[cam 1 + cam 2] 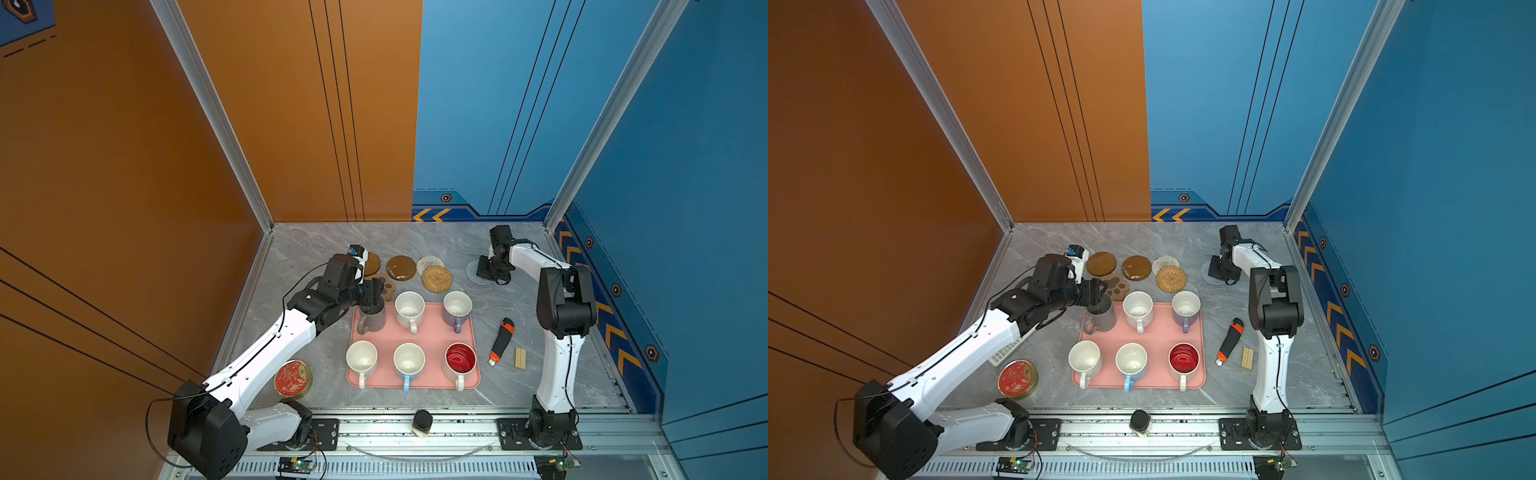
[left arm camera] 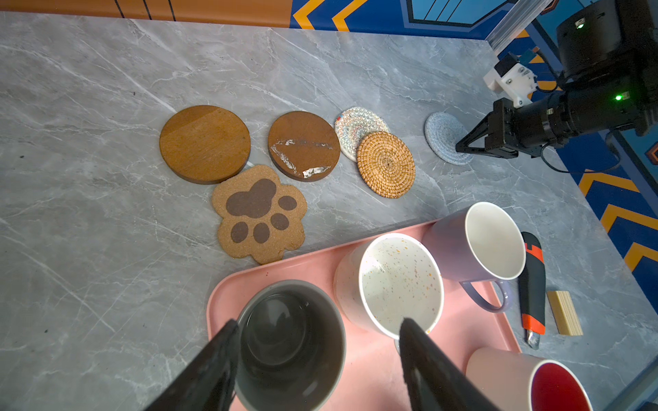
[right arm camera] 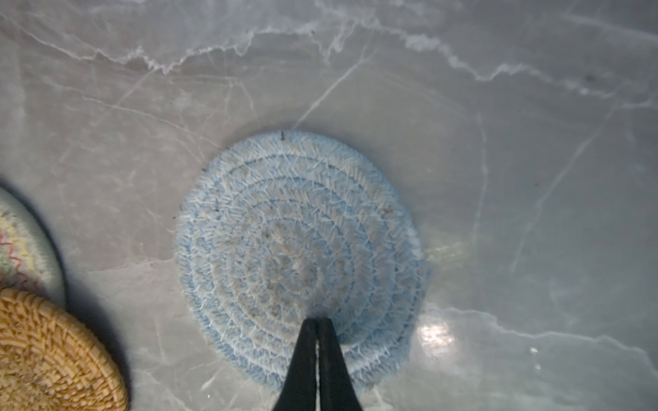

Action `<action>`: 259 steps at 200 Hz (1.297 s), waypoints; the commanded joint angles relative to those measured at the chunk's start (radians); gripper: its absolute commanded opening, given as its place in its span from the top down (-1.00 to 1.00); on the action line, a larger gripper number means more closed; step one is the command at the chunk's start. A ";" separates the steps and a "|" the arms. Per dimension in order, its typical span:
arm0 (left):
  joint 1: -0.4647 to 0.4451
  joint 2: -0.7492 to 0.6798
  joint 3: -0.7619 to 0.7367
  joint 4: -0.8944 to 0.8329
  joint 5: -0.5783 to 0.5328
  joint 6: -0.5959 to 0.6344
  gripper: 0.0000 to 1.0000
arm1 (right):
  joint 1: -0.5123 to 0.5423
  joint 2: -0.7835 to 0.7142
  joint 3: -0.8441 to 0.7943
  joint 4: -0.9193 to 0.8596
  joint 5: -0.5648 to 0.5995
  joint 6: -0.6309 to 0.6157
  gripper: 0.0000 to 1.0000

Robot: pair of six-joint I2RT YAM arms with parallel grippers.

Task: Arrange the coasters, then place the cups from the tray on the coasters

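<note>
The pink tray holds six cups. My left gripper is open and hovers above the tall grey cup at the tray's back left corner. Neither finger touches it. Behind the tray lie two brown disc coasters, a paw coaster, and a white woven coaster partly under a rattan one. My right gripper is shut, its tips resting on the grey-blue woven coaster at the back right.
A red-topped tin sits front left by the left arm. A black and orange utility knife and a small wooden block lie right of the tray. A remote shows under the left arm. A dark jar stands on the front rail.
</note>
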 commanded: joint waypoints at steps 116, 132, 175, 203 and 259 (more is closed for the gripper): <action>-0.012 -0.098 -0.032 -0.030 -0.040 -0.009 -0.44 | 0.033 -0.179 0.046 -0.077 -0.175 -0.055 0.48; -0.014 -0.101 -0.032 -0.030 -0.041 -0.008 -0.44 | 0.076 -0.197 0.045 -0.084 -0.175 -0.080 0.28; -0.018 -0.108 -0.045 -0.030 -0.040 -0.012 -0.44 | 0.228 -0.172 0.076 -0.165 -0.068 -0.193 -0.10; -0.021 -0.120 -0.054 -0.031 -0.039 -0.018 -0.44 | 0.274 -0.114 0.112 -0.191 -0.082 -0.220 -0.24; -0.029 -0.141 -0.071 -0.033 -0.046 -0.027 -0.44 | 0.298 -0.017 0.163 -0.207 -0.032 -0.230 -0.31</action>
